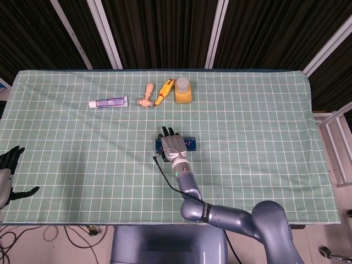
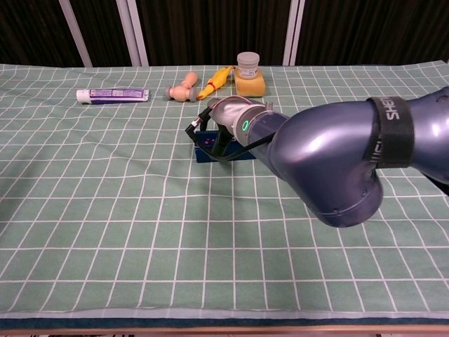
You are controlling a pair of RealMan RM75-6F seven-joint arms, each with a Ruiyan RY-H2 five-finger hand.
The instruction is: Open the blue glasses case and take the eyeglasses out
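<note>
**Robot hand settles over blue glasses case, lid not yet raised**

The right robot hand (image 1: 171, 144) lies flat on the left end of the blue glasses case (image 1: 187, 144), which sits near the middle of the green checked surface (image 1: 264, 126). From the head view its fingers (image 1: 168, 132) point away from the robot and reach past the case's far edge, somewhat spread; whether they hook the lid or only rest on it cannot be told (the chest view is no help, since the bulky forearm hides most of the case there). The case looks closed, and no eyeglasses show.

The left robot hand (image 1: 11, 165) hangs at the near left edge of the surface, well apart from the work, fingers spread and holding nothing.

Along the far side lie a toothpaste tube (image 1: 108, 102), a small wooden toy (image 1: 147, 95), a yellow toy (image 1: 164, 91) and a clear jar on a yellow block (image 1: 183, 91), none touched.

By these pictures the task stands at its opening step. The next move likely calls for a fingertip purchase on the lid's seam, with the case steadied so that it does not skid on the cloth.
</note>
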